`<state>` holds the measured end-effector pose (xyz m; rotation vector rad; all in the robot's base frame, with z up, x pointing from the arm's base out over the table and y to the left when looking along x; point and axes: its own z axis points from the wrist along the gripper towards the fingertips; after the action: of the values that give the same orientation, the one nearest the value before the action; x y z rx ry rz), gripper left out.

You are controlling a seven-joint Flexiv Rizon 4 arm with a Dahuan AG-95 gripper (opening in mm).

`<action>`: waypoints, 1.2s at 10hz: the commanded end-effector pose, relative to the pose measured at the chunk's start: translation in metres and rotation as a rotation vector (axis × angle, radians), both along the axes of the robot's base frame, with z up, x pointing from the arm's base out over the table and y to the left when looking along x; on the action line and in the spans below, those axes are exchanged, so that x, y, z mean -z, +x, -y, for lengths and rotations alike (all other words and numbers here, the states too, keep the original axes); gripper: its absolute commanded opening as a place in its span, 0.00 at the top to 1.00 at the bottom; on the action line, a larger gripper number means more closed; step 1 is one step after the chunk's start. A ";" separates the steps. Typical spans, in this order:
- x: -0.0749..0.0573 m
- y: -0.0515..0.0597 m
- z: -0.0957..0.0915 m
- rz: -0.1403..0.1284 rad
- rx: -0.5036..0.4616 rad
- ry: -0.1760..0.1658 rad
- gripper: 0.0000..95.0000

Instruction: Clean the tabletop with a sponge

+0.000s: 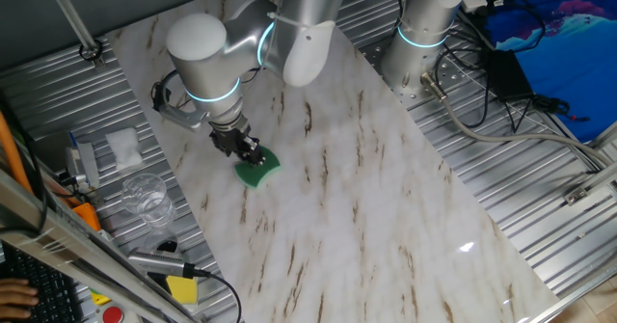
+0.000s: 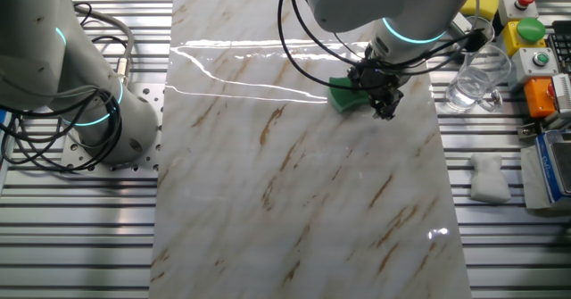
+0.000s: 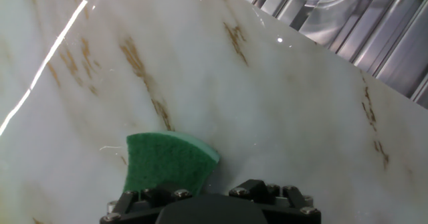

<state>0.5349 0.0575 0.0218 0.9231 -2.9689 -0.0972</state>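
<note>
The green sponge (image 1: pixel 260 173) lies flat on the white marble-look tabletop (image 1: pixel 366 198), near its left edge in one fixed view. My gripper (image 1: pixel 249 152) points down onto the sponge's near end and is open above it. In the other fixed view the sponge (image 2: pixel 342 95) sticks out to the left of the gripper (image 2: pixel 384 101) on the tabletop (image 2: pixel 294 183). In the hand view the sponge (image 3: pixel 170 162) rests on the tabletop (image 3: pixel 281 103), reaching under the dark gripper body at the bottom edge. The fingertips are hidden there.
A clear glass (image 1: pixel 145 196) (image 2: pixel 473 80) and a white folded cloth (image 1: pixel 123 147) (image 2: pixel 489 176) sit on the ribbed metal beside the slab. A yellow block (image 1: pixel 181 289) lies near cables. A second arm's base (image 1: pixel 424 29) (image 2: pixel 85 76) stands by the far side.
</note>
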 end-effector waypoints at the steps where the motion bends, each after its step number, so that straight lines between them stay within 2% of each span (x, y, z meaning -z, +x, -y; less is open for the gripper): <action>1: 0.000 0.001 0.001 -0.009 0.005 0.004 0.40; 5: 0.000 0.001 0.001 -0.017 0.014 0.006 0.40; 8: 0.000 0.001 0.001 -0.019 0.036 0.041 0.40; 12: 0.000 0.001 0.001 -0.020 0.052 0.041 0.40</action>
<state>0.5354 0.0572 0.0214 0.8451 -2.9822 -0.1731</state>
